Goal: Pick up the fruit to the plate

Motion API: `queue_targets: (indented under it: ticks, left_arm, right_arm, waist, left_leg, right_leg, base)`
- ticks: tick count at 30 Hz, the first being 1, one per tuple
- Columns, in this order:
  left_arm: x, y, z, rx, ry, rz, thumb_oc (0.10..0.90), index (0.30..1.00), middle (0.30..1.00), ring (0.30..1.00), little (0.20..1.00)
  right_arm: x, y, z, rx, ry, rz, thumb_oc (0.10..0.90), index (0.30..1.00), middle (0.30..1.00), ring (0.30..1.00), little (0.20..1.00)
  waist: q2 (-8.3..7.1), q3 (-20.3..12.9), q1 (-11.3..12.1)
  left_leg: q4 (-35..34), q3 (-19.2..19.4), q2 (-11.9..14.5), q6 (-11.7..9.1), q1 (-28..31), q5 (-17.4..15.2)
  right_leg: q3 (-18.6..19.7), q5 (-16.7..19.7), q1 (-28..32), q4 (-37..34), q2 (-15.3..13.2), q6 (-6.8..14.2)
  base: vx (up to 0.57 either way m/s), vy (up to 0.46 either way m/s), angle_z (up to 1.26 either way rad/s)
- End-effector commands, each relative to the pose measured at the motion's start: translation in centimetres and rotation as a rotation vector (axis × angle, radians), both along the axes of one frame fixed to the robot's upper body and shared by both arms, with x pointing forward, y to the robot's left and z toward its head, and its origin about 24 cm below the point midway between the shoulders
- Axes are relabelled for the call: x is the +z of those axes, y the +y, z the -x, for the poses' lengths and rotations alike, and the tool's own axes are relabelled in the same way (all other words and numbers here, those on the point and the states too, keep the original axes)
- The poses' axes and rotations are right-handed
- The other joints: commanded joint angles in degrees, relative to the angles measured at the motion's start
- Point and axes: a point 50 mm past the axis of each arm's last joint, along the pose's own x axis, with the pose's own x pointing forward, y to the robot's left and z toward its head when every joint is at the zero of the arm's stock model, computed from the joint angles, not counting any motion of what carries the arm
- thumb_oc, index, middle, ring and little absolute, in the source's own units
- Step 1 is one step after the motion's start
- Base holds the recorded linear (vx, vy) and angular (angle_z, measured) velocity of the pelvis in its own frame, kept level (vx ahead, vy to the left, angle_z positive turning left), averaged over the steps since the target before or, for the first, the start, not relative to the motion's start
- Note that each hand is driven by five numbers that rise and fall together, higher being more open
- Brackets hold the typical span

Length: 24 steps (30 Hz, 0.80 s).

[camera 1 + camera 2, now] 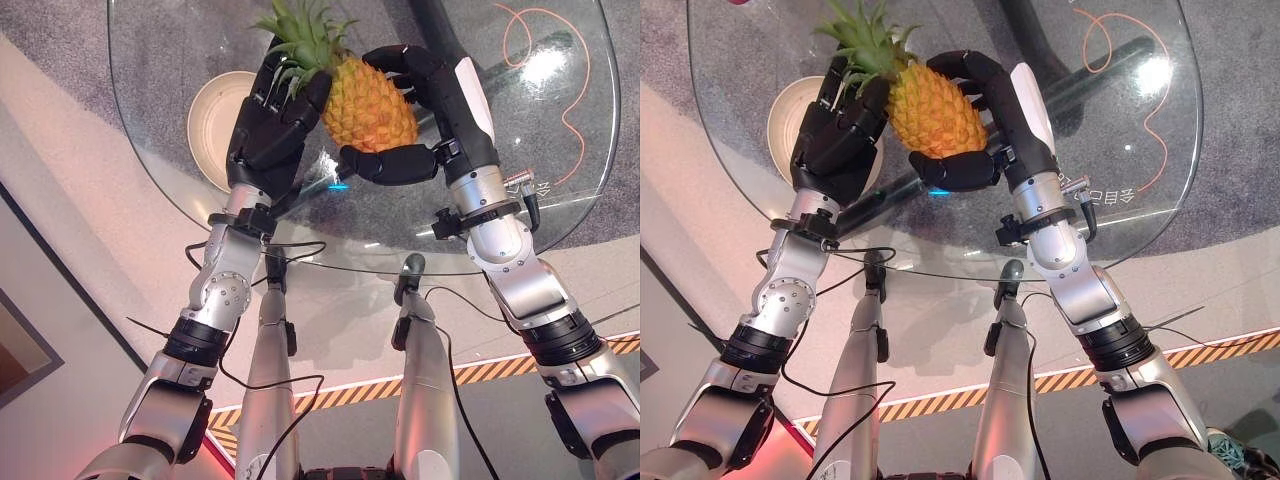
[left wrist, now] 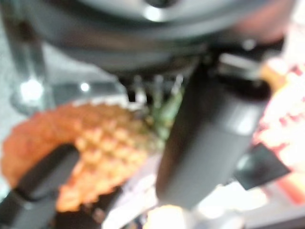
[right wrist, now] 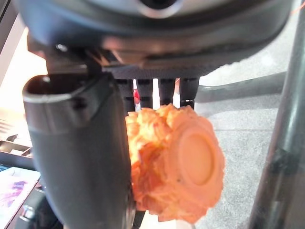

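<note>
Both hands cradle the pineapple [image 1: 368, 102] above the glass table [image 1: 560, 215]: left hand [image 1: 272, 118] open at its crown, right hand [image 1: 425, 110] wrapped round its body.

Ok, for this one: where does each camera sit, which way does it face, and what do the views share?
Left eye view: on the head, looking down at the glass table; both arms enter from below, left hand open at the pineapple's crown, right hand curled around its body, plate beside.
Right eye view: same scene, slightly offset.
Left wrist view: along the left hand, close on the pineapple's side.
Right wrist view: along the right hand, at the pineapple's base.
All four share the pineapple.
</note>
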Motion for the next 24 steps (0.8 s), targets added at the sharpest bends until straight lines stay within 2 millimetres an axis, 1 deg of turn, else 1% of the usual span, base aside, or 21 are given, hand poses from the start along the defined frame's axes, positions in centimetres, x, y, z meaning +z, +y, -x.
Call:
queue_targets:
  ticks: [1,6,13,17,24]
  left_arm:
    - [6.9,-2.1,3.0,-0.012,-0.329,0.041,0.8,0.9,0.9,0.9,0.9]
    - [6.8,-1.7,2.9,0.059,-0.3,0.061,0.8,0.9,0.9,0.9,0.9]
    - [6.7,-1.2,2.9,0.073,-0.29,0.095,0.8,0.9,0.9,0.9,0.9]
    - [6.7,-1.1,3.0,0.071,-0.288,0.142,0.8,0.9,0.9,0.9,0.9]
    - [6.8,-1.4,3.1,0.054,-0.286,0.151,0.8,0.9,0.9,0.9,0.9]
  right_arm:
    - [5.5,3.1,4.5,0.23,-0.336,-0.01,0.1,0.3,0.3,0.3,0.2]
    - [5.6,3.2,4.4,0.228,-0.34,-0.013,0.1,0.3,0.3,0.3,0.2]
    - [5.6,3.2,4.4,0.23,-0.335,-0.011,0.1,0.3,0.3,0.3,0.2]
    - [5.3,3.5,4.4,0.243,-0.328,0.002,0.1,0.3,0.3,0.3,0.2]
    - [5.3,4.2,4.5,0.283,-0.307,0.056,0.1,0.3,0.3,0.3,0.2]
  waist:
    - [-0.78,-1.09,1.02]
    - [-0.85,-1.09,1.27]
    - [-0.81,-1.09,1.53]
    - [-0.83,-1.09,1.57]
    - [-0.76,-1.09,1.72]
  left_leg:
    - [5.24,1.09,-1.03,3.41,0.69,-4.72]
    - [5.0,0.94,-1.12,3.26,0.56,-4.51]
    - [4.85,0.92,-1.24,3.22,0.71,-4.39]
    - [5.07,0.88,-1.29,3.23,0.56,-4.45]
    - [5.15,0.78,-1.4,3.16,0.44,-4.36]
  right_leg:
    - [-2.69,3.98,2.41,-4.85,2.09,-2.39]
    - [-3.02,4.01,2.58,-5.19,1.99,-2.3]
    - [-3.36,3.95,2.93,-5.29,1.98,-2.34]
    - [-3.4,3.88,2.79,-5.14,1.94,-2.4]
    - [-3.44,3.78,2.79,-5.03,1.94,-2.51]
  base:
    - [0.0,0.0,0.0]
    - [0.0,0.0,0.0]
    - [0.0,0.0,0.0]
    - [0.0,0.0,0.0]
    - [0.0,0.0,0.0]
